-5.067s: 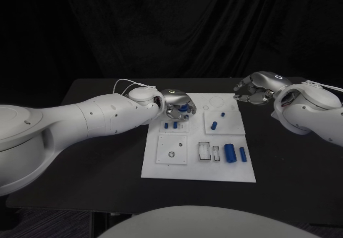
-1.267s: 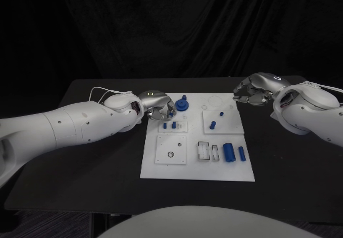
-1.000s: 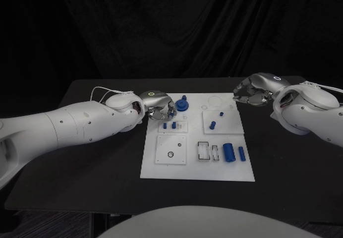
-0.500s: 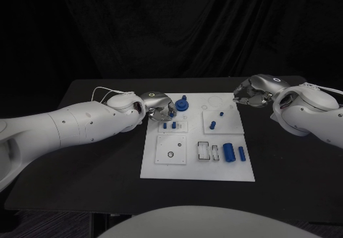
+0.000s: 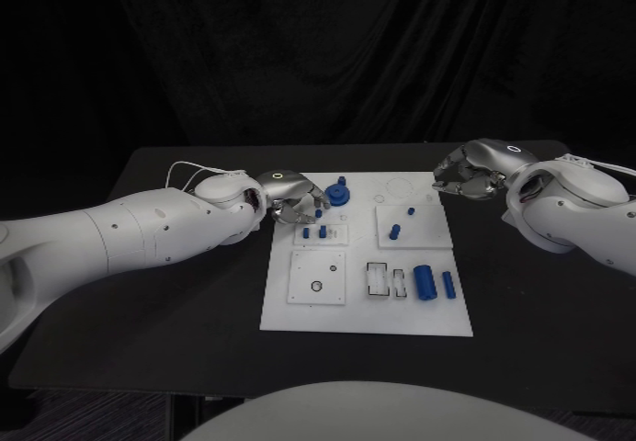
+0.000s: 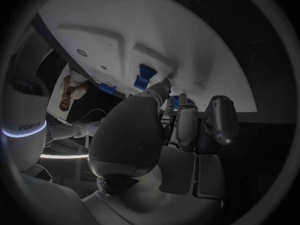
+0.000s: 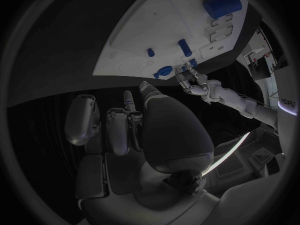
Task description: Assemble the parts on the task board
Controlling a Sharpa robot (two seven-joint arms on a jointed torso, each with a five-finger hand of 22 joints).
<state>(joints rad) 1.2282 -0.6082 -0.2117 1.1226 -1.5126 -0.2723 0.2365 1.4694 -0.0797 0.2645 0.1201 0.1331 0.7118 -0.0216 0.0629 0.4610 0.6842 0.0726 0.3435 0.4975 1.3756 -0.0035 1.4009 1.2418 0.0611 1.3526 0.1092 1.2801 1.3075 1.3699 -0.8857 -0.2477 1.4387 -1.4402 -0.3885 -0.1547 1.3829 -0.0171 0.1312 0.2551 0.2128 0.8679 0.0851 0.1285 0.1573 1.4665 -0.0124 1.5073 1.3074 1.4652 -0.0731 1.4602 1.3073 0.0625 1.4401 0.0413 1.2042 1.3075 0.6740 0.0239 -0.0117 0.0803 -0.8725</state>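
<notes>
The task board (image 5: 368, 317) lies flat in the middle of the black table (image 5: 173, 303), a white plate with raised square panels. Near its far edge stands a round blue part (image 5: 338, 195) with a small blue peg (image 5: 342, 180) just behind it; two short blue pegs (image 5: 315, 232) stand in the small left-hand panel, two more small blue pieces (image 5: 402, 223) sit on the right-hand panel, and a thick blue cylinder (image 5: 425, 281) with a thinner blue rod (image 5: 449, 285) beside it lies toward the board's near right part, next to two open rectangular slots (image 5: 387, 279). The left hand (image 5: 297, 202) hovers at the board's far left corner, just beside the round blue part, its fingers loosely curled and apart; the left wrist view shows them over the white surface, and a small blue peg stands between the thumb and fingertips. The right hand (image 5: 467, 175) hangs just off the board's far right corner, above the table, its fingers drawn in toward the palm; the right wrist view shows no piece in its grasp, and the fingers (image 7: 119, 130) lie close together.
</notes>
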